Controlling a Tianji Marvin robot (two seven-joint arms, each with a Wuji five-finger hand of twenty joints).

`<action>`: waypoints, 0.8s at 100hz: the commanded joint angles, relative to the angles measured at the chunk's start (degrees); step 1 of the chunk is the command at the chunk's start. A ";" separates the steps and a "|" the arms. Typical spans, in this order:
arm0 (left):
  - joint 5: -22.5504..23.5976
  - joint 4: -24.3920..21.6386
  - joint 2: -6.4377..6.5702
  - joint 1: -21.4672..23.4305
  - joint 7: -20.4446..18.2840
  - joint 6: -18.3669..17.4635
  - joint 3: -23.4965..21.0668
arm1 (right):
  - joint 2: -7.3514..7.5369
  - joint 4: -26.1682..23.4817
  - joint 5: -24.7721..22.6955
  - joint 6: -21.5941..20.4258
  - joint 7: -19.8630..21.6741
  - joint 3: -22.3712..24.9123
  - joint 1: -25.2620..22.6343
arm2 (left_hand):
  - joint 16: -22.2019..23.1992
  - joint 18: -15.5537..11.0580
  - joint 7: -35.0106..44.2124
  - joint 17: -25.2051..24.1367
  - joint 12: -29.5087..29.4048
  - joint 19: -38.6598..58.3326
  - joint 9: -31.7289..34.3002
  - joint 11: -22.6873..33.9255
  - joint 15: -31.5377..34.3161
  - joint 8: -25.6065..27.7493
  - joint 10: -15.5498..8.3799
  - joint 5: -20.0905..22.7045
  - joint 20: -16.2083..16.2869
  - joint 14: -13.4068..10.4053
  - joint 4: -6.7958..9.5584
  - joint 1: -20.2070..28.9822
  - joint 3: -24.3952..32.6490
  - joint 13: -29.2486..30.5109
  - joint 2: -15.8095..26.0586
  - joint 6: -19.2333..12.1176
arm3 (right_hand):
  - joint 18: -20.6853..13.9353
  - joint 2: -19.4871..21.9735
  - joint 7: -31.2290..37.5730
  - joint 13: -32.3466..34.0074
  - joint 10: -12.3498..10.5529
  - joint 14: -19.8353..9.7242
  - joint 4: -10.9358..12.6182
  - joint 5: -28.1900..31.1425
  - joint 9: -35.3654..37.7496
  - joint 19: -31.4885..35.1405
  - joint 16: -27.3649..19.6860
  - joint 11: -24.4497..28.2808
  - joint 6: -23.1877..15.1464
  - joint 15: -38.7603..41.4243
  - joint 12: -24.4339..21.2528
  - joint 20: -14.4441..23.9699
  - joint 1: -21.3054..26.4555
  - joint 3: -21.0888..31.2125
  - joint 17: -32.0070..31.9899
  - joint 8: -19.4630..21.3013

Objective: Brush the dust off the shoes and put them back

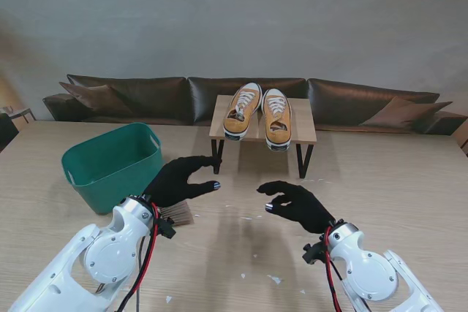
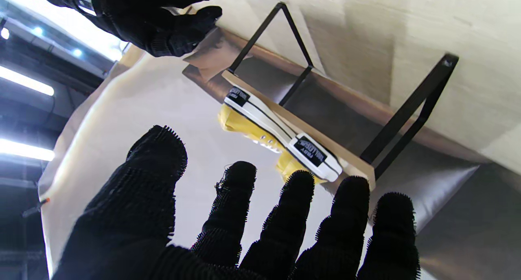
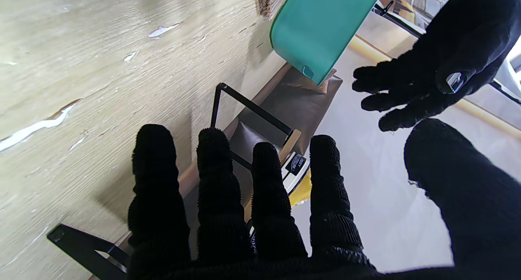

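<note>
Behind the wooden table (image 1: 380, 180) runs a dark sofa (image 1: 146, 96). Both yellow shoes (image 1: 257, 113) sit on the small rack (image 1: 303, 131) near the far edge. Left hand (image 1: 179, 180) and right hand (image 1: 296, 204) hover spread, empty (green bin (image 1: 110, 166) at left).

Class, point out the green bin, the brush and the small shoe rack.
green bin (image 1: 110, 169), stand view, on its front wall.
brush (image 1: 178, 214), stand view, on its bristles beside the left wrist.
small shoe rack (image 1: 305, 128), stand view, on its bare wooden top.
</note>
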 commanded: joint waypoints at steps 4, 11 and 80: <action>2.54 -1.11 0.39 -3.26 -2.16 0.28 -0.21 | -0.18 0.30 0.24 0.34 0.68 -0.06 0.11 | 2.85 0.42 -0.27 1.17 2.05 1.30 0.42 0.52 2.30 -0.47 -0.32 -1.81 3.13 -0.07 1.18 0.54 1.88 2.74 -0.06 -2.71 | -1.43 0.88 -0.50 0.82 -1.41 -0.63 1.33 -2.16 0.23 -0.34 -0.23 0.62 -1.91 0.19 -0.98 1.11 -1.97 -0.95 -12.70 -0.69; 4.53 -0.78 0.75 -5.40 -3.40 0.52 0.11 | -0.19 0.30 0.28 0.48 0.70 -0.06 0.14 | 5.21 0.02 -0.89 2.20 3.70 2.48 0.20 0.93 4.82 -0.93 -0.41 -3.32 5.51 -0.56 1.05 -0.10 3.08 3.13 -0.97 -3.58 | -1.37 0.87 -0.49 0.82 -1.46 -0.60 1.32 -2.20 0.34 -0.33 -0.23 0.62 -1.93 0.15 -0.97 1.10 -2.00 -0.96 -12.66 -0.70; 15.65 12.26 1.51 -29.37 -10.42 9.98 15.36 | -0.12 0.35 1.79 2.28 1.98 0.37 0.36 | 27.14 -7.43 -2.48 -1.63 29.67 56.56 -5.03 10.77 38.55 -1.58 -3.49 -11.53 9.70 -6.59 2.23 -3.66 21.35 4.83 -9.66 -4.43 | -1.39 1.17 -0.39 1.02 -1.34 -0.51 1.31 -2.16 0.78 -0.37 -0.20 0.50 -1.88 0.06 -0.95 0.94 -1.92 -0.98 -12.66 -0.82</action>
